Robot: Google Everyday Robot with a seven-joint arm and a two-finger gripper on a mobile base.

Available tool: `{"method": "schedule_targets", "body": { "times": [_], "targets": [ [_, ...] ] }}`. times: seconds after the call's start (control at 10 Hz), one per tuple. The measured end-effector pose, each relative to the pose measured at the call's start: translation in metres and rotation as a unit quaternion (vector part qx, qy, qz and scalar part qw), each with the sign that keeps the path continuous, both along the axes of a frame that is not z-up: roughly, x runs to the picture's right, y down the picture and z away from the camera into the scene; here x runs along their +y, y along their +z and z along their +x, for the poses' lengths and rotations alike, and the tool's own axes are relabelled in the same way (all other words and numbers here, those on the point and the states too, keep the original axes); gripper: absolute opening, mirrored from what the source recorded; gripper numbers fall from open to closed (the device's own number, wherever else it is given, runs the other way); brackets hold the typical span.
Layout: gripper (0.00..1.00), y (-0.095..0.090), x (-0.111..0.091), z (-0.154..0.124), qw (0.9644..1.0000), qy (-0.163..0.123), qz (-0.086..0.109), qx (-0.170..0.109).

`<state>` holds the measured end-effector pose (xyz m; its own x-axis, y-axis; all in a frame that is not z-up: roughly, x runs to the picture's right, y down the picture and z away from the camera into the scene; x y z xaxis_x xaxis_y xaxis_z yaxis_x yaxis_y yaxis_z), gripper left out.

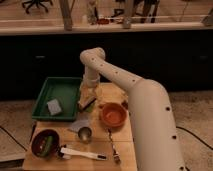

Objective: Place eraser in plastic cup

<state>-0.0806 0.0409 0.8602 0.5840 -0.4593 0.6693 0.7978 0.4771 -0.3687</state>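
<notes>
The small grey plastic cup [84, 133] stands near the middle of the wooden table [125, 150], on the edge of a grey cloth [77, 124]. My gripper [86, 100] hangs from the white arm [125, 85] at the far side of the table, right beside the green tray [62, 90], well behind the cup. A pale grey block [54, 106] that may be the eraser lies inside the tray's front part. I cannot make out anything between the gripper's ends.
An orange bowl [113, 114] sits right of the cup. A dark red bowl [45, 142] with something green stands front left. A white-handled brush [82, 153] and a slim utensil [114, 147] lie near the front edge. Dark cabinets are behind.
</notes>
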Motion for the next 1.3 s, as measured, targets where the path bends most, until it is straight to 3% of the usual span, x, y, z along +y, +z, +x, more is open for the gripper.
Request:
{"method": "schedule_targets", "body": {
  "times": [1.3],
  "targets": [
    [0.8,-0.0012,-0.0036,0.0059,1.0,0.001,0.006,-0.002]
  ]
}}
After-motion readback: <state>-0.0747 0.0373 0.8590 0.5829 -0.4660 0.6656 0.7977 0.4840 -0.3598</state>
